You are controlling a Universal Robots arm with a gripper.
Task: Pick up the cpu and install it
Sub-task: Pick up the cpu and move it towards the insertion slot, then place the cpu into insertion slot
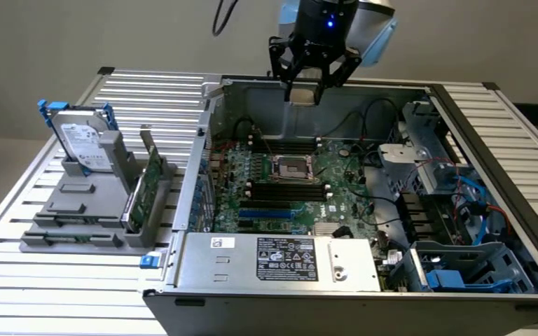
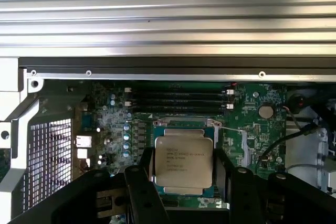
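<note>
cpu (image 2: pixel 184 158) grasped in gripper (image 1: pixel 305 89) by opposite edges, raised over far side of open case (image 1: pixel 493 175); motherboard socket (image 1: pixel 294 168) below.

gripper (image 1: pixel 304 91): we see it up high, over the back wall of the computer case (image 1: pixel 344 315), with its black fingers pointing down.
cpu (image 1: pixel 304 96): we see a small pale square pinched between the fingers, up in the air.
socket (image 1: pixel 293 168): we see a metal square frame in the middle of the green board (image 1: pixel 344 189), below the gripper.
hard drive (image 1: pixel 82 143): we see it standing up in a grey stand (image 1: pixel 73 210) on the exterior view's left, apart from the case.
green card (image 1: pixel 146 185): we see it standing up in the same stand.
table (image 1: pixel 64 287): we see silver slats under everything.
</note>
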